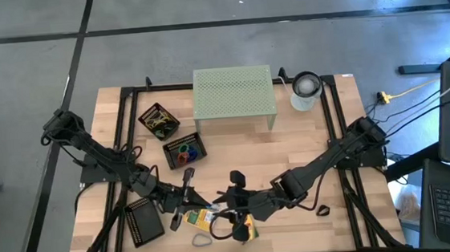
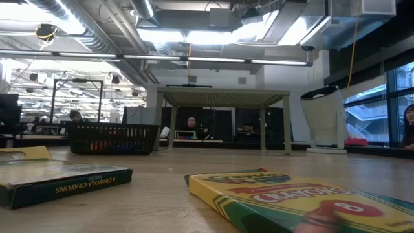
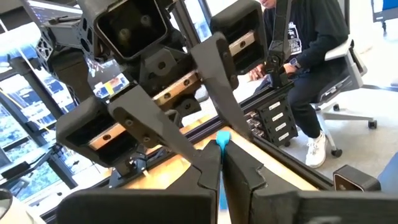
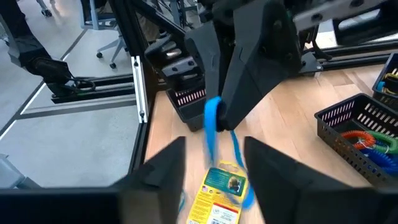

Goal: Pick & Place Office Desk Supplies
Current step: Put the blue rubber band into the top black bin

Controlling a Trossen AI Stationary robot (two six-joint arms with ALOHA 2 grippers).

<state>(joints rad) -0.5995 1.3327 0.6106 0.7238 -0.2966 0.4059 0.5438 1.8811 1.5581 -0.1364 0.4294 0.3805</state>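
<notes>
My left gripper (image 1: 209, 205) is shut on a blue rubber band (image 4: 213, 127) above a yellow-green crayon box (image 1: 198, 218) near the table's front edge; the box also shows in the right wrist view (image 4: 219, 198). My right gripper (image 4: 211, 165) is open and faces the left one at close range, one finger on each side of the hanging band; I cannot tell whether they touch it. A second crayon box (image 1: 249, 229) lies flat beside them. A grey band loop (image 1: 202, 240) and a small black clip (image 1: 322, 210) lie on the table. My left gripper pinches the blue band's upper end (image 3: 222, 140) between its two fingertips. The rest of the band (image 4: 239, 158) hangs slack below the fingers as a loop, down toward the crayon box.
Three black mesh trays stand left of centre: one with coloured bands (image 1: 184, 149), one behind it (image 1: 158, 119), one at the front left (image 1: 144, 222). The pale green riser (image 1: 234, 99) and the white-grey cylinder (image 1: 306, 90) stand at the back. People sit beyond the table.
</notes>
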